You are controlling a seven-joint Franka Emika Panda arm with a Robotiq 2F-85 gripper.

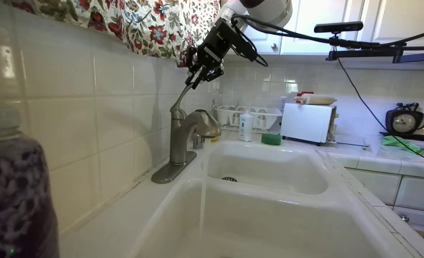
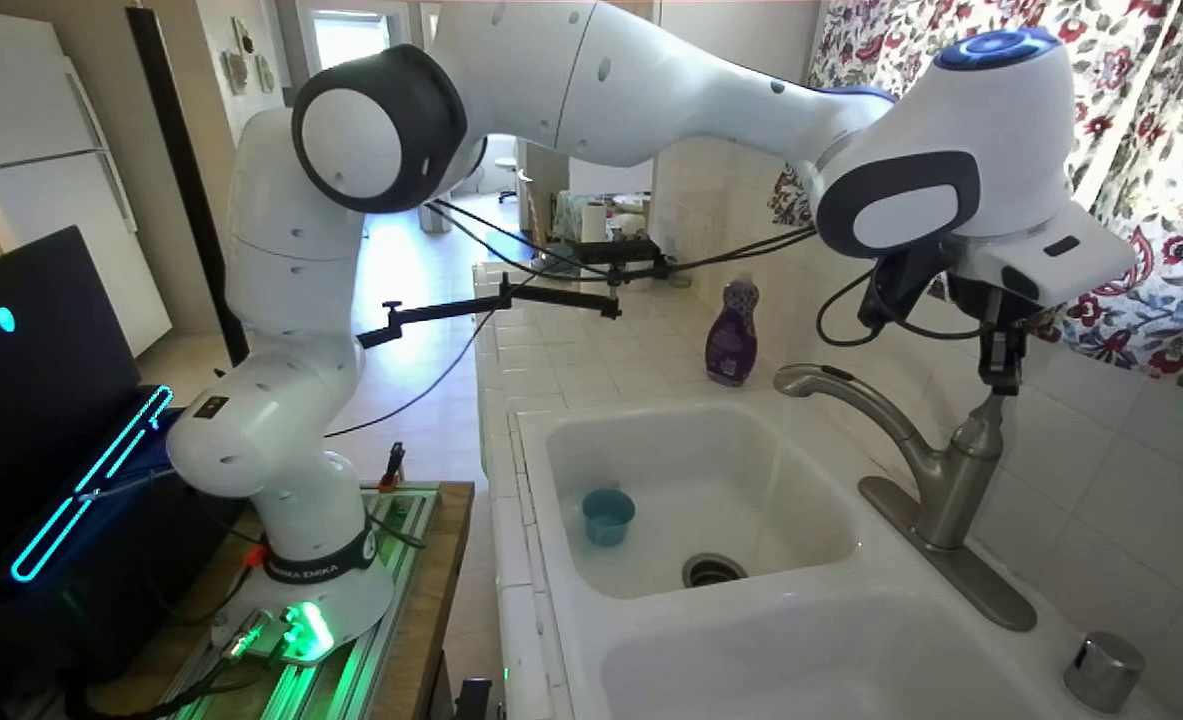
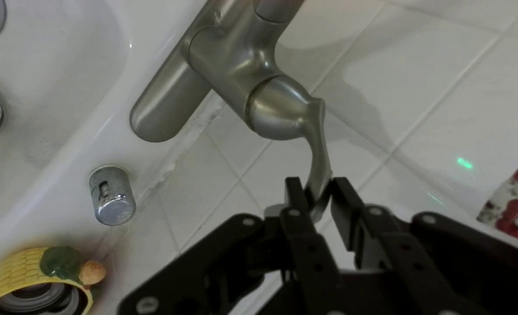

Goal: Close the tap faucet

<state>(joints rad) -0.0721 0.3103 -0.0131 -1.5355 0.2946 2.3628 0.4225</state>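
The tap faucet [image 1: 178, 143] is brushed grey metal, upright at the back of the white double sink [image 1: 269, 206]. A thin water stream [image 1: 202, 200] falls from its spout into the near basin in an exterior view. Its lever handle [image 1: 184, 96] angles upward. My gripper [image 1: 193, 85] is at the lever's upper end, above the faucet body. In the wrist view my gripper [image 3: 315, 181] is nearly closed, with the lever [image 3: 318, 159] between its fingertips. The lever touches the right finger; contact on the left is dark and hard to see. My gripper also shows side-on [image 2: 999, 380].
The tiled wall [image 1: 118, 122] is close behind the faucet. A floral curtain [image 1: 154, 25] hangs beside the gripper. A purple bottle [image 2: 732, 335], a chrome cap [image 3: 112, 197] and a yellow holder [image 3: 18, 267] stand by the sink. A blue cup [image 2: 608, 517] sits in a basin.
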